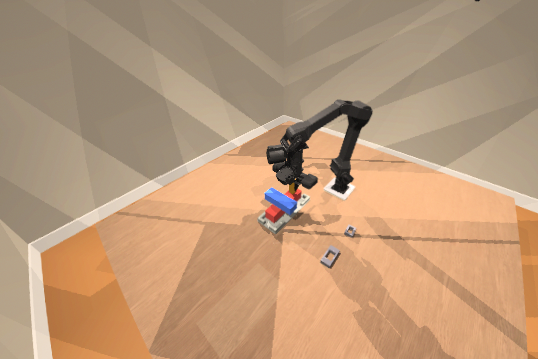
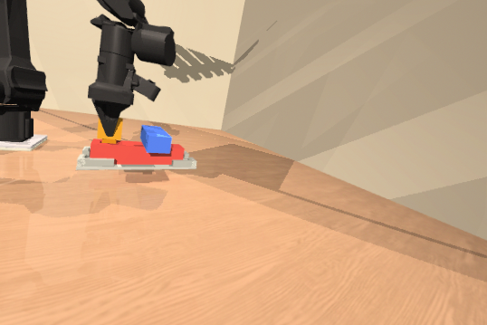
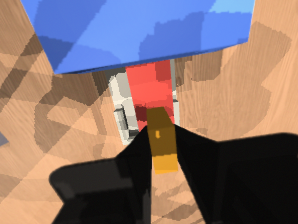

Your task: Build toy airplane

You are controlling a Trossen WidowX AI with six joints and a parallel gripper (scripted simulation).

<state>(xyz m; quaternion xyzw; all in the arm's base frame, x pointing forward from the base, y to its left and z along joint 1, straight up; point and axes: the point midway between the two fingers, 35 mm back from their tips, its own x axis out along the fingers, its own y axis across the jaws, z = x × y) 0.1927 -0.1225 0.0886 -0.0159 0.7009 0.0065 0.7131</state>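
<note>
The red fuselage (image 1: 273,213) (image 2: 131,153) (image 3: 150,85) lies flat in the pale grey cradle jig (image 1: 274,227) (image 2: 97,162) (image 3: 120,92). The blue wing (image 1: 281,200) (image 2: 159,141) (image 3: 140,30) sits crosswise on top of the fuselage; its tab is hidden. My gripper (image 2: 109,133) (image 3: 157,127) is shut on the orange tail fin (image 1: 292,187) (image 2: 119,129) (image 3: 165,164) and holds it upright over the tail end of the fuselage. In the exterior view the fin's narrower lower part shows at the fuselage's top face, with the fin's wide part slightly above it. How far the tab is in the socket cannot be told.
Two grey hollow holders, a larger one (image 1: 322,262) and a smaller one (image 1: 346,232), lie on the wooden table to the right of the jig in the top view. The arm's white base plate (image 1: 344,195) (image 2: 38,142) is behind the jig. The wing stands close beside the gripper.
</note>
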